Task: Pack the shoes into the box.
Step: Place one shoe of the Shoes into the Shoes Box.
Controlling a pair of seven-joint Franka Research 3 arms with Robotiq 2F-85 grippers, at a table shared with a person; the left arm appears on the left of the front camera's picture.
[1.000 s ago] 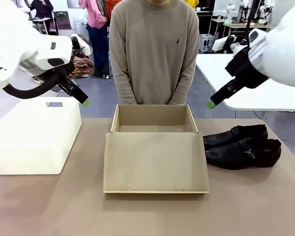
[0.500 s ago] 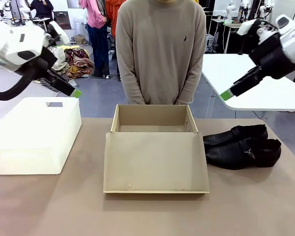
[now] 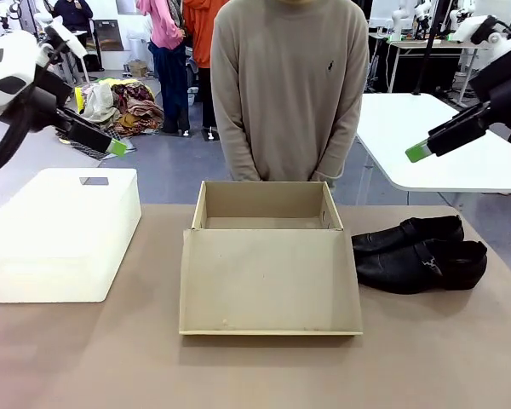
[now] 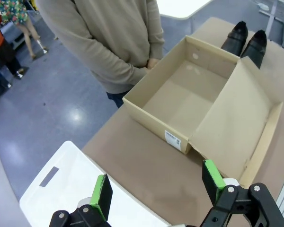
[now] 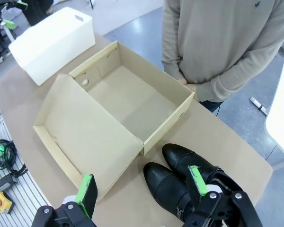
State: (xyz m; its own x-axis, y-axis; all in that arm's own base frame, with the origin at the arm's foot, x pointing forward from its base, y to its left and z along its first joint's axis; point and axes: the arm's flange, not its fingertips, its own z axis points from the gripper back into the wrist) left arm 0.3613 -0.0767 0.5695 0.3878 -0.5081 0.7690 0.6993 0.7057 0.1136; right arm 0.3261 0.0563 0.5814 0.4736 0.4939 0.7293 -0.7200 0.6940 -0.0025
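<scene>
**A:** Status of left gripper [image 4: 157, 187]?

**B:** Spread wide, green pads far apart, gripping nothing, touching nothing. Raised at upper left of front view, over white bin [image 3: 60, 230].

**A:** And right gripper [image 5: 142, 185]?

**B:** Likewise fully parted and empty. Up at upper right of front view, well clear of table [image 3: 68, 366].

**A:** Shoes [image 3: 417, 251]?

**B:** Lying side by side on table, right of centre in front view, touching each other. Just beside box [image 3: 264, 203], toes pointing toward it. Cannot tell whether toes touch cardboard. Glossy black, with small buckle strap showing on nearer one.

**A:** Box itself?

**B:** Sitting mid-table, open, bare cardboard floor showing. Lid [image 3: 268, 281] folded out flat toward bottom of front view, hinged along near wall.

**A:** Anyone at far side?

**B:** Person [image 3: 289, 85] in beige sweater, standing straight behind box at top centre. Hands clasped low in front of body, off table, apart from both grippers.
</scene>
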